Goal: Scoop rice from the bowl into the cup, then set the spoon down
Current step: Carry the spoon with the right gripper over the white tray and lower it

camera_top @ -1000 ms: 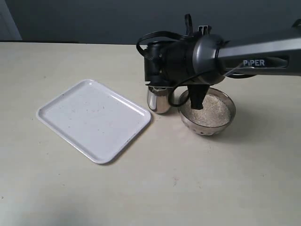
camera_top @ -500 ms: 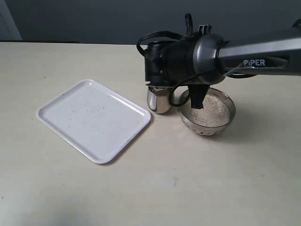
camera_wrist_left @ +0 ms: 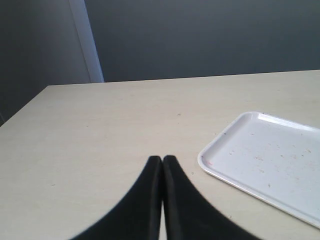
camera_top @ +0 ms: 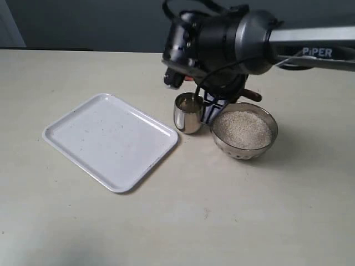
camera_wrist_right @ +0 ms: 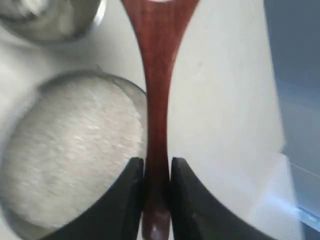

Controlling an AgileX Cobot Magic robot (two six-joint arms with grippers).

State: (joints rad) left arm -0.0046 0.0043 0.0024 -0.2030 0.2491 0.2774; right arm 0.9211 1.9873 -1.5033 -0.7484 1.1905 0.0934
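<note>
Half a second has made the difference: the right tool (camera_wrist_right: 156, 200), which sat with its tips over the bowl (camera_top: 244, 151), has shifted and turned. The rice (camera_top: 243, 128) now lies fully open to the exterior view, and the cup (camera_top: 188, 113) shows its mouth. That tool pinches the slim handle of the spoon (camera_wrist_right: 156, 105), which hangs in the air beside the bowl's rim with its head toward the cup. The head is cut off by the frame edge, so whether it carries grains cannot be told. I judge this to be the carry toward setting the spoon down. The left tool (camera_wrist_left: 162, 162) is pressed together on nothing, over bare counter (camera_wrist_left: 100, 140) near the tray (camera_wrist_left: 270, 160). Count: one bowl, one cup, one spoon, one tray, two tools.
</note>
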